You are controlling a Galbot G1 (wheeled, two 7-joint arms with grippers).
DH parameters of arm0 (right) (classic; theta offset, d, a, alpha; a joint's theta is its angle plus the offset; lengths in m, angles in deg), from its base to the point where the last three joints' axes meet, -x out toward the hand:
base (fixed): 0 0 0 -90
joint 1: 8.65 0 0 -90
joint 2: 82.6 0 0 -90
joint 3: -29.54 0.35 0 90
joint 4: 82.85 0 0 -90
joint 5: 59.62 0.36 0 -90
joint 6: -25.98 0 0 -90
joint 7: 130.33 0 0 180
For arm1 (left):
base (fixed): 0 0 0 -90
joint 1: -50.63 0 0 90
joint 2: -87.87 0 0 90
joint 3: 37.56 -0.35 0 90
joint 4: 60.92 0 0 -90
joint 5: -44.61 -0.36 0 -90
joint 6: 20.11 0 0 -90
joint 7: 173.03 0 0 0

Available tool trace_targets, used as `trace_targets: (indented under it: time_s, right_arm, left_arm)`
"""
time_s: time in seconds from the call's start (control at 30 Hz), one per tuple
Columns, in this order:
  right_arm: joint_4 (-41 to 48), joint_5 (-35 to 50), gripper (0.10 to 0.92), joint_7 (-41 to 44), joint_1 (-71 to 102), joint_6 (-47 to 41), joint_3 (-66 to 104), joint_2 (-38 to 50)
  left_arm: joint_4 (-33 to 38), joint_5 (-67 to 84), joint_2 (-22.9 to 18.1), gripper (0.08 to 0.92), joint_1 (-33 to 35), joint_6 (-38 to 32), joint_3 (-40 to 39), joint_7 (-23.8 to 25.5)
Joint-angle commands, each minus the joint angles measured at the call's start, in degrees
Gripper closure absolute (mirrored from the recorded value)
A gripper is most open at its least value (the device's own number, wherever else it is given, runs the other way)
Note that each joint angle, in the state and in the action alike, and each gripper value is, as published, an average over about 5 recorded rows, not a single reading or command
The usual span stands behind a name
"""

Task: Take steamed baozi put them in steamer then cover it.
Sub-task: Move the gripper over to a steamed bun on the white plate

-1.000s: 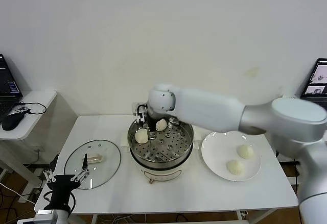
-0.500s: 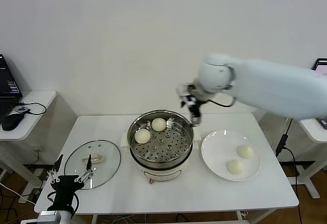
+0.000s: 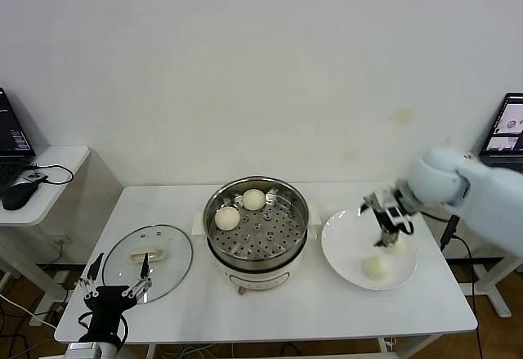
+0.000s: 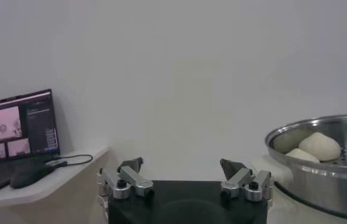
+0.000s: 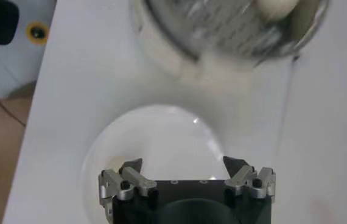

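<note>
Buns (image 3: pixel 241 208) split two and two: a pair sits at the steamer's (image 3: pixel 257 226) 11 o'clock, a pair waits on the plate (image 3: pixel 343 244), so the right gripper (image 3: pixel 389 222) hangs wide-jawed over them, while the left gripper (image 3: pixel 114 284), also wide, idles by the lid (image 3: pixel 149 252).

head view: looks forward and down from above on the table (image 3: pixel 286 302), far enough back to take in both arms.
left wrist view: sits low behind the left gripper (image 4: pixel 184 176), facing level past its spread fingertips; the steamer (image 4: pixel 332 161) rim is close beside.
right wrist view: looks straight down past the right gripper (image 5: pixel 185 176) onto the plate (image 5: pixel 155 137) just beneath.
shared: all three show the steamer.
</note>
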Motion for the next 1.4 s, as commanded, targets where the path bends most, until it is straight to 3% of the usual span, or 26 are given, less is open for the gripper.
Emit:
trace_targets:
  time_s: [0.03,0.8,1.4]
  right_arm:
    - [2.48,-8.35,0.203,0.11,16.17,3.32,9.61,3.73]
    - [14.63,-10.42,0.211,-3.47,21.95,2.57,13.03,-7.91]
    - [17.46,-8.91,0.422,-2.61,20.77,1.96,14.25,-11.13]
  left_arm:
    - [-0.16,-0.14,-0.18,0.177,0.26,0.01,0.05,-0.01]
    - [-1.19,-0.04,-0.63,0.177,0.42,-0.23,0.81,-0.11]
    - [-0.86,0.01,-0.59,0.177,0.13,-0.17,0.94,-0.19]
